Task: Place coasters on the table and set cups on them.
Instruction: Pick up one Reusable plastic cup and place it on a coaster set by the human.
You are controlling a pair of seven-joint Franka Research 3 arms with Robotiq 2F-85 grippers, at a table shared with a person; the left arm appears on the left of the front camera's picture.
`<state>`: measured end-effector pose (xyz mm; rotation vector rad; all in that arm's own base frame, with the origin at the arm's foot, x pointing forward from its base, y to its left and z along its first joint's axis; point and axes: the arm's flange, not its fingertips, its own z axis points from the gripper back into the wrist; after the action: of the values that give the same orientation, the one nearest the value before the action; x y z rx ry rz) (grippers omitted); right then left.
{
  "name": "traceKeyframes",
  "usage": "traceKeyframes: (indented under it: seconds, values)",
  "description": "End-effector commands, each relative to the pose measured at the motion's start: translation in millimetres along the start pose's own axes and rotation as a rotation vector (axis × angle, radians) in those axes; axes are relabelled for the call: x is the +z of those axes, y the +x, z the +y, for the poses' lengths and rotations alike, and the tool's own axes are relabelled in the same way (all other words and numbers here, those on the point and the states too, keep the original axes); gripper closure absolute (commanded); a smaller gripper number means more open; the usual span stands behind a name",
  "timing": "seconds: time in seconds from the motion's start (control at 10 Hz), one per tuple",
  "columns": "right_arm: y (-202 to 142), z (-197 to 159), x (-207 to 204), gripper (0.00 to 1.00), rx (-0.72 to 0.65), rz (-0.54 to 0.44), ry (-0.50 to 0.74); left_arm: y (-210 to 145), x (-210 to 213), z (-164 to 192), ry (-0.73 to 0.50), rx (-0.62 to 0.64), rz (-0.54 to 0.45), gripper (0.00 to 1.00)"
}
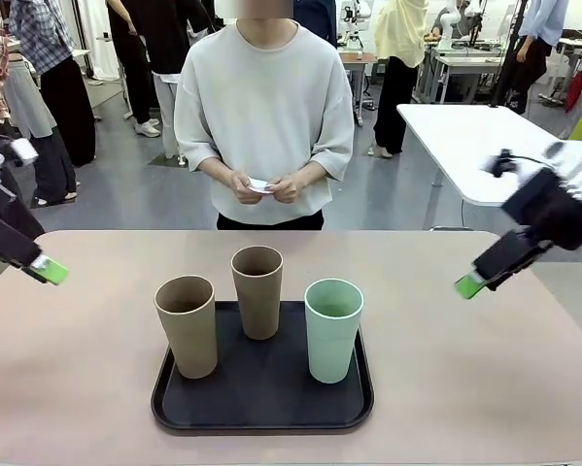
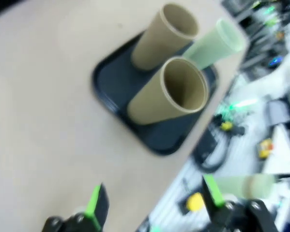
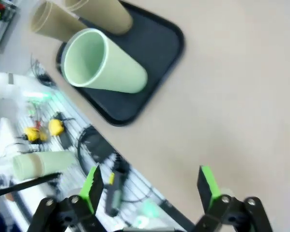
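Observation:
Three cups stand upright on a black tray (image 1: 261, 403) on the beige-pink table (image 1: 485, 369): a tan one (image 1: 187, 325) at front left, a darker brown one (image 1: 257, 290) behind, and a mint green one (image 1: 332, 329) at right. The person across the table holds white coasters (image 1: 260, 185) in both hands at waist height. My left gripper (image 1: 50, 269) hovers open above the table's left edge. My right gripper (image 1: 470, 284) hovers open over the right side. In the left wrist view the tan cup (image 2: 166, 94) is nearest; in the right wrist view the mint cup (image 3: 103, 63) is nearest.
A white rectangular table (image 1: 465, 131) stands behind at right. Other people stand in the background. Bare tabletop lies to the left, right and behind the tray. Cables and small items lie on the floor below the near table edge (image 3: 94, 145).

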<state>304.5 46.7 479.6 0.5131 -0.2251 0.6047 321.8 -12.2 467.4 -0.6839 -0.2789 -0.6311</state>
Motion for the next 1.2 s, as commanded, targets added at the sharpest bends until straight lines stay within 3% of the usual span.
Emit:
traceKeyframes:
  seconds: [0.0,0.3,0.6,1.0,1.1]
  values:
    - [-38.7,-52.5,22.5,0.0,-0.256,-0.23,0.482,-14.6,23.1,51.0,-0.485,0.309,-0.242,0.0]
    - [-91.3,-85.5,47.1,0.0,-0.352,-0.215,0.523,-51.6,57.0,73.0,-0.484,0.396,-0.202,0.0]
    - [-129.4,-98.0,69.3,0.0,-0.413,-0.25,0.51,-90.3,89.4,90.5,-0.461,0.497,-0.245,0.0]
    - [-136.3,-98.2,80.2,0.0,-0.448,-0.261,0.464,-92.5,101.2,93.8,-0.36,0.556,-0.258,0.0]
    - [-142.3,-101.8,82.3,0.0,-0.47,-0.264,0.477,-104.0,99.1,100.6,-0.43,0.531,-0.279,0.0]
